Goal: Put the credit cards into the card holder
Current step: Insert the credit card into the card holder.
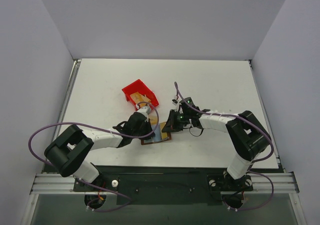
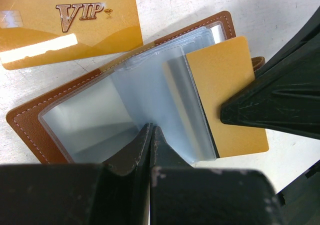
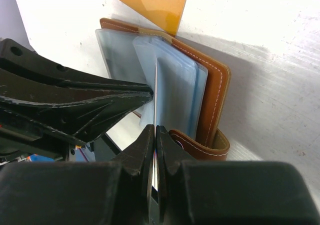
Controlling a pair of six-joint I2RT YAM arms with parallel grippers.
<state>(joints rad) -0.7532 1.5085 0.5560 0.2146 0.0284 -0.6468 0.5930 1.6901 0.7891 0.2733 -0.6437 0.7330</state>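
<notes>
The brown leather-like folding card holder [image 2: 30, 125] lies open by the middle of the table's [image 1: 210, 85] near edge, between the arms. The right end effector [image 3: 155, 132] is clamped on 1 thin gold-tan credit card [image 2: 225, 80], which is partly inside a clear pocket. From there the pocket runs toward the left arm, seemingly along the card's short axis. The left end effector [image 2: 150, 137] is closed, apparently pinching a pocket leaf. A gold VIP card [image 2: 65, 25] lies flat beside the holder. Counted: at least 4 cards, 1 holder, 1 red plastic bin [image 1: 140, 92].

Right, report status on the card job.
Left gripper shut on card holder, pinching a clear sleeve. Right gripper shut on gold card, partway among sleeves. VIP card loose beside holder, not obstructing.
</notes>
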